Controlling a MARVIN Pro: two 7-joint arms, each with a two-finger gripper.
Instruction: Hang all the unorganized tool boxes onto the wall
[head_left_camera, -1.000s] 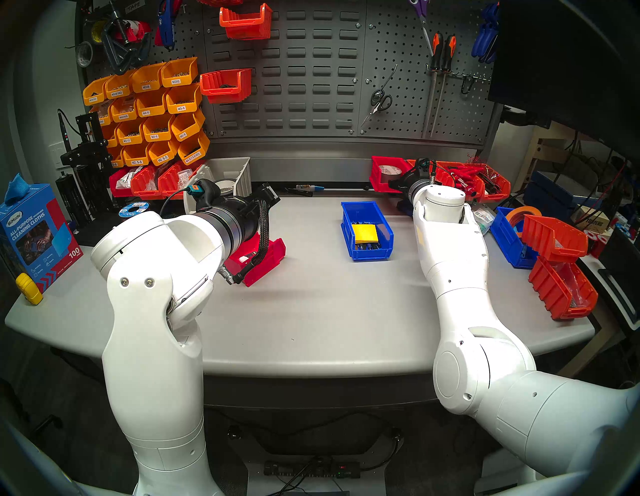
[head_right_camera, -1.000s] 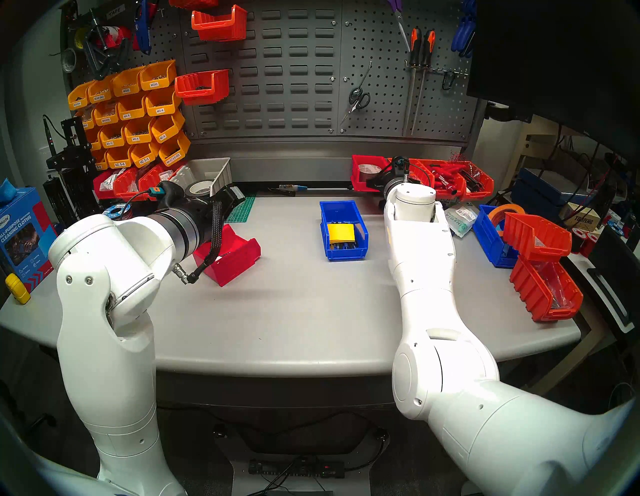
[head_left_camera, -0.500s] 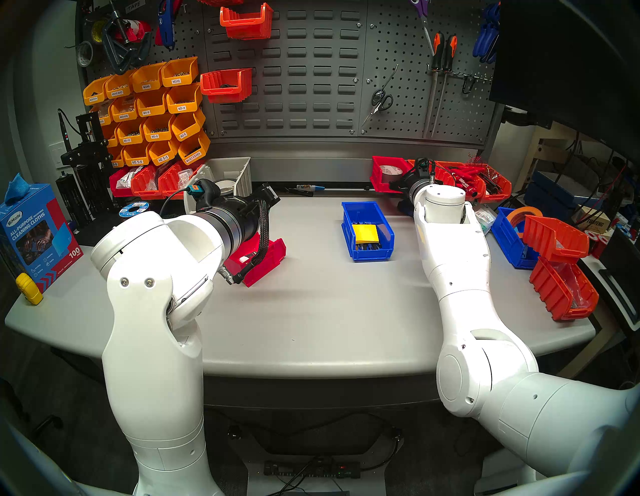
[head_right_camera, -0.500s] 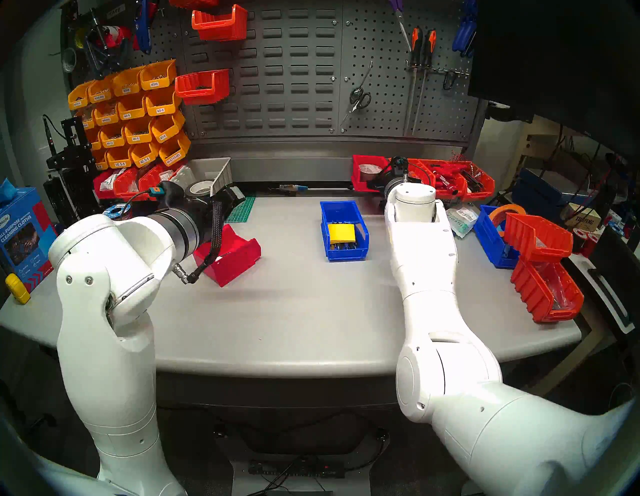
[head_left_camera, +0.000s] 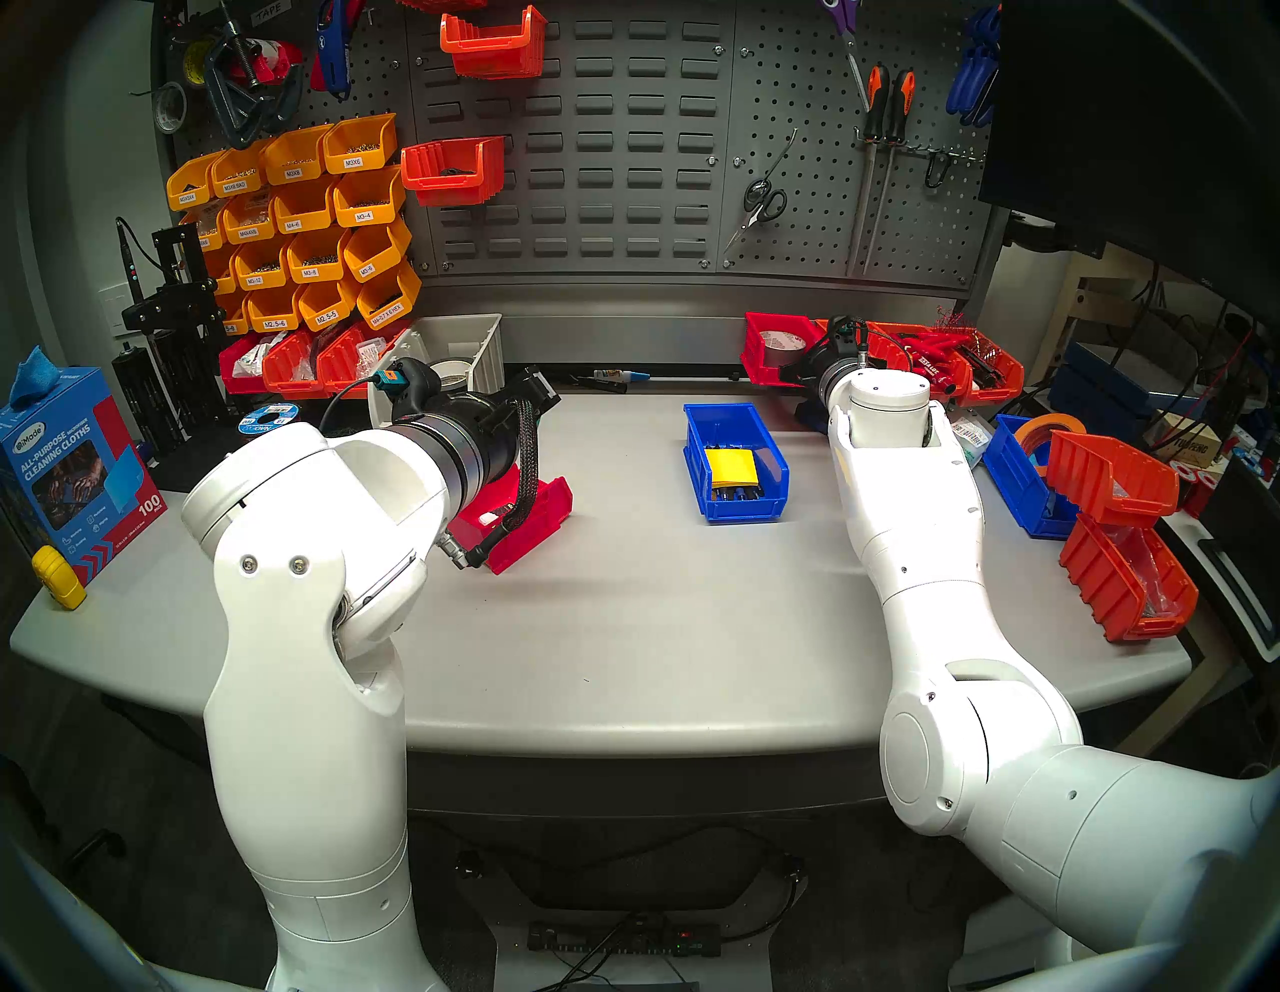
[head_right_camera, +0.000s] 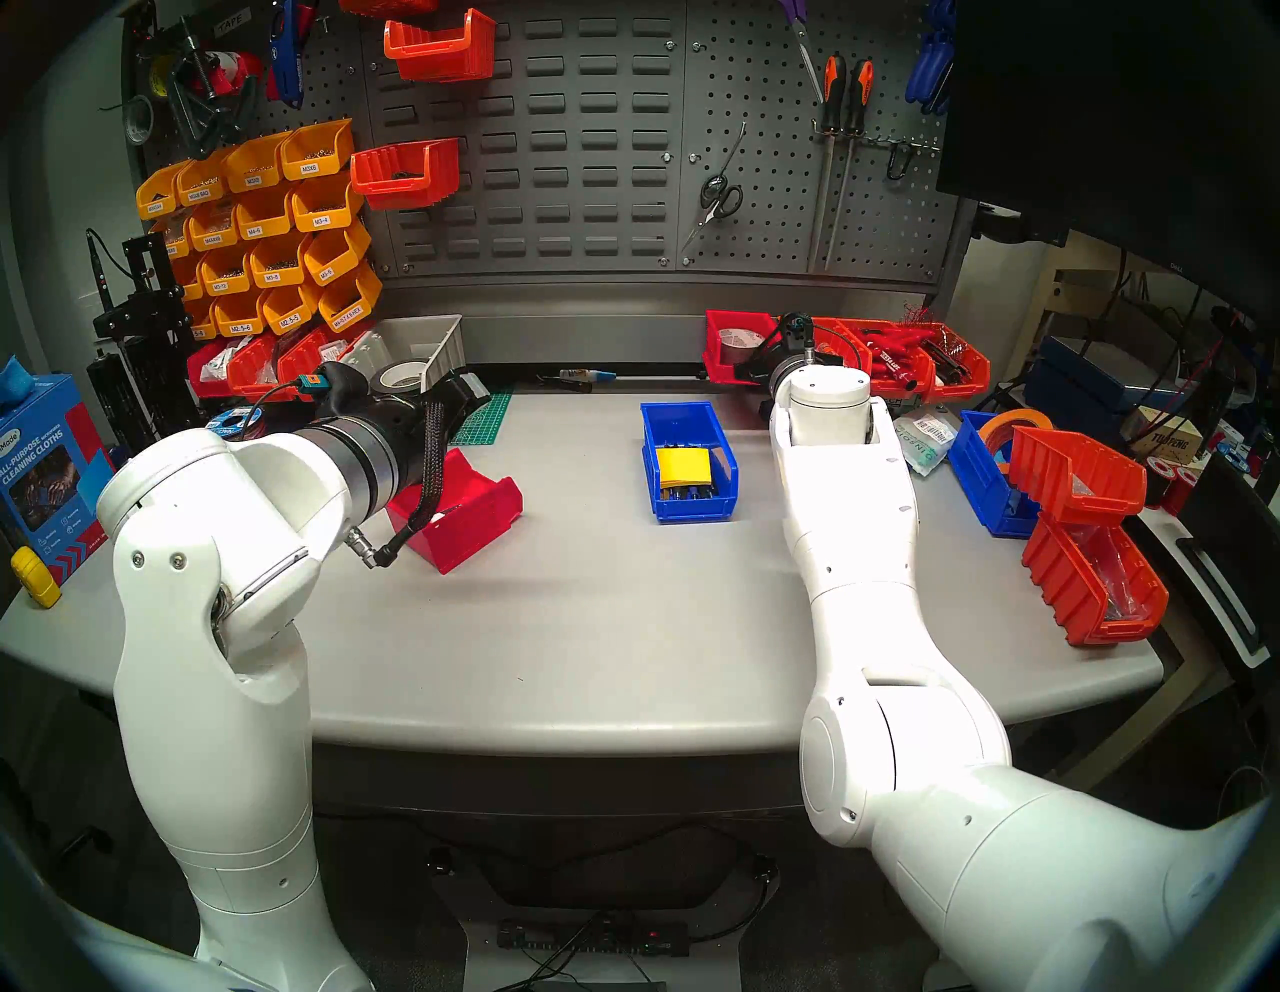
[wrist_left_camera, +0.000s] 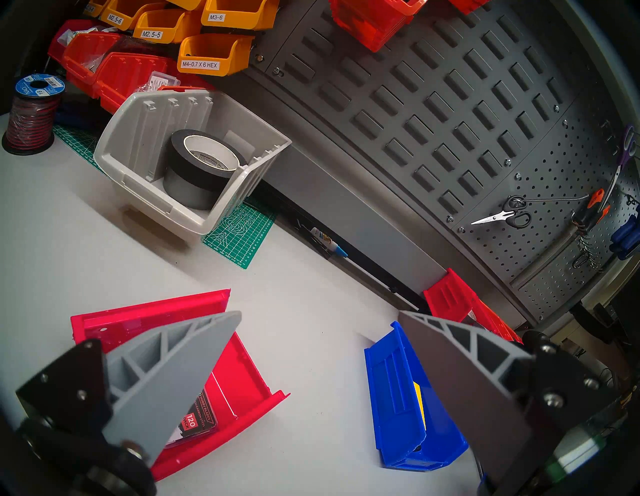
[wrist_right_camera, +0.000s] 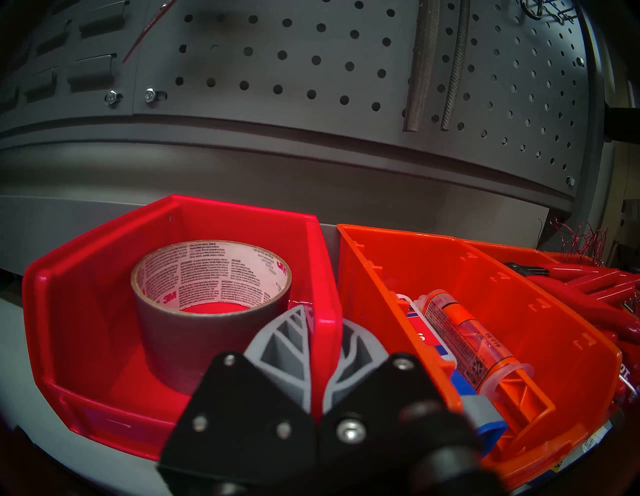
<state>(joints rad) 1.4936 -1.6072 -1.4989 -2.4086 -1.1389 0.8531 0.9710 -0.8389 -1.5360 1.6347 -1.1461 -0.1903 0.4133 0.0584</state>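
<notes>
The right gripper (wrist_right_camera: 313, 332) has its fingers (wrist_right_camera: 287, 332) pinched on the side wall of a red bin (wrist_right_camera: 104, 287) with a roll of tape (wrist_right_camera: 211, 298) inside. This bin sits at the foot of the wall (wrist_right_camera: 311, 145), just beside an orange bin (wrist_right_camera: 485, 311).

To hang it well, the robot should lift it straight up, keep it level so the tape stays in, and hook its back onto the slots.

Away from that bin, the left gripper (wrist_left_camera: 322, 374) hangs with fingers wide above another red bin (wrist_left_camera: 249, 374). A blue bin (head_left_camera: 734, 461) waits on the tabletop (head_left_camera: 623, 609).
</notes>
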